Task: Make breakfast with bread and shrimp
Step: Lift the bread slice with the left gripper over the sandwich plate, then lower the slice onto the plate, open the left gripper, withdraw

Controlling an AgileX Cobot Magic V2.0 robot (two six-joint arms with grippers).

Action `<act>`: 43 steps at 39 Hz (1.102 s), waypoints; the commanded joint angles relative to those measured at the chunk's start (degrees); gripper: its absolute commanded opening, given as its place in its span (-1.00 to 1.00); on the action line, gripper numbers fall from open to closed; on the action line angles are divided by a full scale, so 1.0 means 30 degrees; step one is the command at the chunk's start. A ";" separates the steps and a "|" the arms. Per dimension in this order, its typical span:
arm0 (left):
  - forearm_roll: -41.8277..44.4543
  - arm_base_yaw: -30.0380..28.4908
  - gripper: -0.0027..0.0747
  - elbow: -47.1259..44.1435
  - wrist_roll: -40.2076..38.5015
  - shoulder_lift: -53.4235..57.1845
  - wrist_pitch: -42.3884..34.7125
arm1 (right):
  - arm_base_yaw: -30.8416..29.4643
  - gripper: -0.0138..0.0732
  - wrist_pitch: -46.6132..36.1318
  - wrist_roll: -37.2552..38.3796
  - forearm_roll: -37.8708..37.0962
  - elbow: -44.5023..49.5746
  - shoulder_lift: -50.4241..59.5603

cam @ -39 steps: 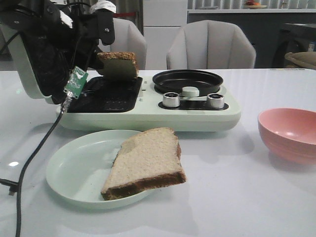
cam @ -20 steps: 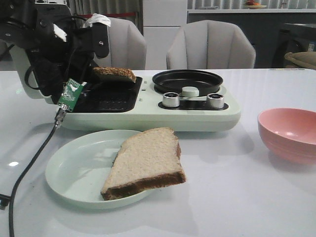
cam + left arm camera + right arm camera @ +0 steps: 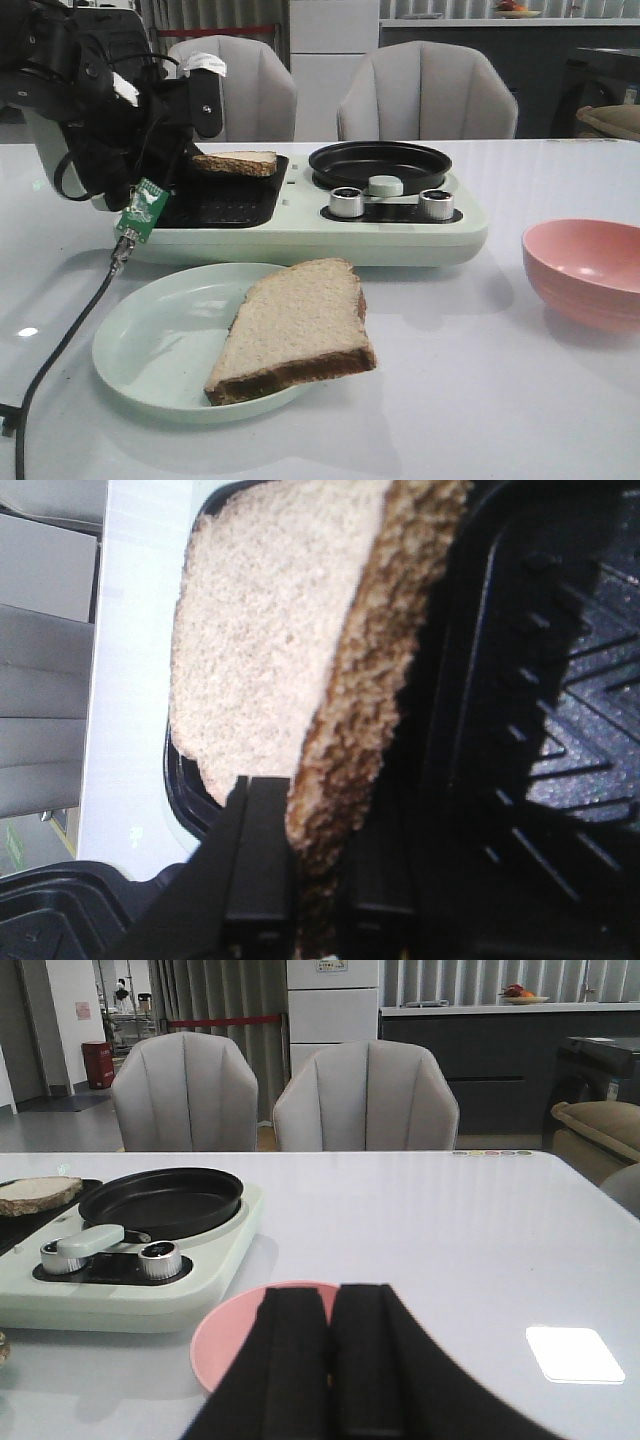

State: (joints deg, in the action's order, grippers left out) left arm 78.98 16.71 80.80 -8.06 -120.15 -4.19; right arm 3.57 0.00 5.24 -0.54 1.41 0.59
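Bread slice lowered from tilted to flat over grill plate | left end effector closed on its crust | release next.

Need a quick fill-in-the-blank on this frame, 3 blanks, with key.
1. The left gripper is shut on a slice of ____ over the grill plate.
2. The other bread slice lies on the pale green ____.
3. The right gripper hangs above the ____ bowl.

Missing words: bread; plate; pink
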 commanded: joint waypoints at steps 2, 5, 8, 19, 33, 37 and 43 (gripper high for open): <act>-0.0851 -0.0018 -0.15 0.0446 -0.0259 0.0771 -0.0175 | -0.0086 -0.37 -0.1696 -0.0026 -0.0209 -0.0273 0.0416; -0.1176 0.0066 0.17 0.0446 -0.0259 0.0771 -0.0077 | -0.0086 -0.37 -0.1696 -0.0026 -0.0209 -0.0273 0.0416; -0.1695 0.0292 0.51 0.0446 -0.0259 0.0893 0.0353 | -0.0086 -0.37 -0.1696 -0.0026 -0.0209 -0.0273 0.0416; -0.3223 0.0862 0.69 0.0446 -0.0259 0.1707 0.0952 | -0.0086 -0.37 -0.1696 -0.0026 -0.0209 -0.0273 0.0416; -0.6893 0.1637 0.69 0.0374 -0.0259 0.3080 0.4094 | -0.0086 -0.37 -0.1696 -0.0026 -0.0209 -0.0273 0.0416; -0.8159 0.1830 0.69 0.0374 -0.0259 0.3536 0.4970 | -0.0086 -0.37 -0.1696 -0.0026 -0.0209 -0.0273 0.0416; -1.0331 0.2052 0.69 0.0374 -0.0259 0.4590 0.5355 | -0.0086 -0.37 -0.1696 -0.0026 -0.0209 -0.0273 0.0416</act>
State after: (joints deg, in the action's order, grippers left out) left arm 50.96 22.25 80.44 -8.09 -111.23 12.90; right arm 3.57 0.00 5.24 -0.54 1.41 0.59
